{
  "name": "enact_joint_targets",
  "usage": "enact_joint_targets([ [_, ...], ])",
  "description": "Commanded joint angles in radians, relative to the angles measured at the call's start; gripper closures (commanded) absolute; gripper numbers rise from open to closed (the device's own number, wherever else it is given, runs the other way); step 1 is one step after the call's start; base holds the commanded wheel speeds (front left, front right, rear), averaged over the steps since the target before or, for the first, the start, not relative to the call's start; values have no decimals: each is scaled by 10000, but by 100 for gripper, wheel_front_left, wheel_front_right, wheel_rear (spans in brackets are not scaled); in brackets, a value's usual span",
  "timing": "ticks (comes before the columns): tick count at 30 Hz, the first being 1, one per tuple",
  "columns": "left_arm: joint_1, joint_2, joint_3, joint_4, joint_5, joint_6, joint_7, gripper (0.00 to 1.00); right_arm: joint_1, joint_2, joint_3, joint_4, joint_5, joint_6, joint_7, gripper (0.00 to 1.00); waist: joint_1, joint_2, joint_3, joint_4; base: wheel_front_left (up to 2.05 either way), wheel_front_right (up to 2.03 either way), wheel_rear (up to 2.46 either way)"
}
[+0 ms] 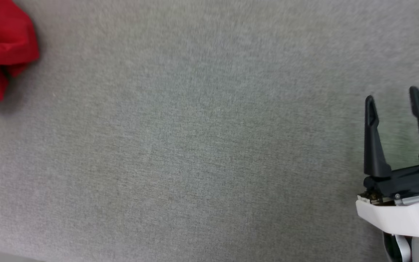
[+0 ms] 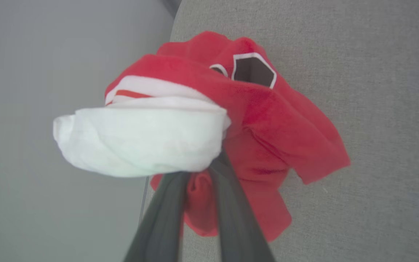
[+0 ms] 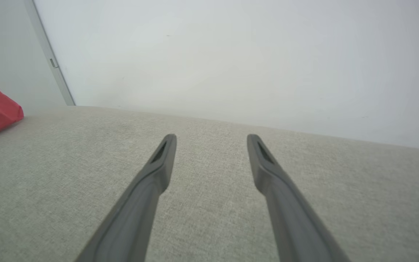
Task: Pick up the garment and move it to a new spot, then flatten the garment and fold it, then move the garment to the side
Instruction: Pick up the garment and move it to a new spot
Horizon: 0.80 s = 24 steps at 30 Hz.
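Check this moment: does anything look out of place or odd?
The shirt is crumpled in a heap at the edge of the grey surface, its white sleeve bunched over the left gripper, which pinches the cloth. Nothing looks torn.

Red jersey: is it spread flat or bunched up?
Bunched up: the red jersey is a crumpled heap, white sleeve wadded, pinched by the left gripper.

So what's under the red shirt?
The grey cloth surface shows past the garment edges. What lies right under its bunched folds is covered. The left claw has its tips hidden in the fabric too.
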Motion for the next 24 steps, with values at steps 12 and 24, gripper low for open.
enact_joint_targets([
  [12,-1892,183,-2275,-3114,228,10,764,100,452,4,424,730,1047,-7,-19,0,-1,0,-2358,-1101,0,0,0],
  [24,-3275,-1453,-5173,-4155,-86,9,1169,100,804,11,519,1001,1643,-7,-19,0,-1,0,-3259,-2737,0,0,0],
])
